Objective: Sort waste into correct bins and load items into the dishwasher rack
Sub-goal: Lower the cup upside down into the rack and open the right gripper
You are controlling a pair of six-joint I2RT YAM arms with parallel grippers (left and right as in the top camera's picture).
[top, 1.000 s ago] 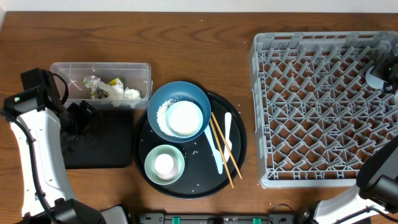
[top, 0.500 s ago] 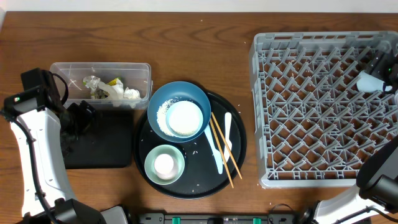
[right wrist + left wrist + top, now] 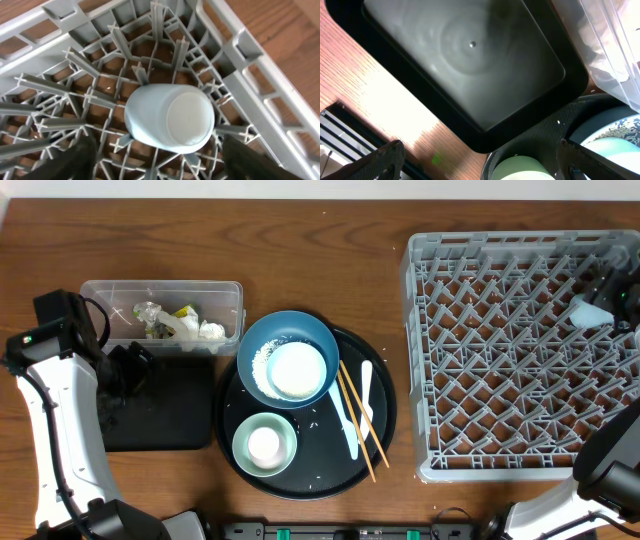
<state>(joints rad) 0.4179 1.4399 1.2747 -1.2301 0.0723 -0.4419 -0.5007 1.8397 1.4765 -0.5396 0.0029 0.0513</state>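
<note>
Hovering, right hand [image 3: 160,155] spread, over pale cup [image 3: 170,117] tipped on pegs [image 3: 156,20], rack's [image 3: 500,471] two o'clock. Could nudge it rolling when lifting away.

round black tray [image 3: 325,460]: flat on table, centre-left | wooden table [image 3: 320,250]: brown, grained
</note>
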